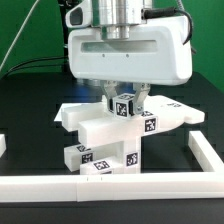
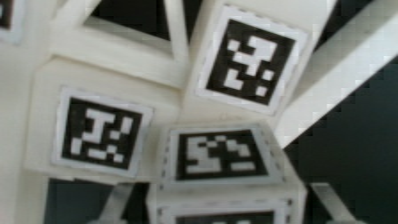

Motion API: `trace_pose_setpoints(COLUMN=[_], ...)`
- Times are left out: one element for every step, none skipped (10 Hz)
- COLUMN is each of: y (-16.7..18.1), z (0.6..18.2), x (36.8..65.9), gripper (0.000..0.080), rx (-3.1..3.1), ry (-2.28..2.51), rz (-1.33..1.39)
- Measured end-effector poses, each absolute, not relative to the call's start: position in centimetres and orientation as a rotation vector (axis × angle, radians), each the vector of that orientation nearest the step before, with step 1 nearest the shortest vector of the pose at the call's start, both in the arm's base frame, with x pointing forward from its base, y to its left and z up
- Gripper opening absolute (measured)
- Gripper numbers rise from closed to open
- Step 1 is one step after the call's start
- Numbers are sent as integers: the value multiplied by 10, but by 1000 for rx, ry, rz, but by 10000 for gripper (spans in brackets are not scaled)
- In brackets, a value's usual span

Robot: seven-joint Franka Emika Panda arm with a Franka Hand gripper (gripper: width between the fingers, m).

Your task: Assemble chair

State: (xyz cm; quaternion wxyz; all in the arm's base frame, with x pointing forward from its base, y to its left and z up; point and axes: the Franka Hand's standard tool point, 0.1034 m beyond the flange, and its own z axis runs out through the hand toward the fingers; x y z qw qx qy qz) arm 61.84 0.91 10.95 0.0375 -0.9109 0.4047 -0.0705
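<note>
The chair's white tagged parts lie in a cluster at the middle of the black table. A flat slab (image 1: 168,116) sits on top, and chunky blocks (image 1: 104,150) are piled below it. My gripper (image 1: 124,100) hangs straight over the cluster, shut on a small upright tagged block (image 1: 125,106) that stands on the pile. In the wrist view the same small block (image 2: 221,158) sits between my fingers (image 2: 121,200), with two larger tagged faces (image 2: 103,135) (image 2: 249,58) beyond it. My gripper (image 2: 222,202) shows only at its fingertips there.
Plain white border rails run along the front (image 1: 110,186) and along the exterior view's right (image 1: 206,152). Another rail end (image 1: 3,146) shows at the exterior view's left. The big white gripper body (image 1: 130,55) hides the table behind the parts.
</note>
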Motion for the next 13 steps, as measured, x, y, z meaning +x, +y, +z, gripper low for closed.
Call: trace_pose_setpoints(y=[9,10,11,11,11,12,13,13,14,14,14,15,16], z=[109,109,110,110,110,110,110,110,110,110,110,110,112], x=[618,618,619,619,619,619,619,619,619,619,619,618,618], gripper=[281,281,281,281,281,281,281,281,281,281,281,435,435], rx=[-2765,-2697,-2636,-2584,-2537,-2464,-2411,-2337,-2287,-2299,-2343,-2404,-2569], ry=[1299,1409,1506,1578,1642,1733,1798,1882,1934,1921,1872,1805,1592], rz=[-213,-204,-198,-192,-186,-177,-170,-160,-152,-153,-154,-142,-131])
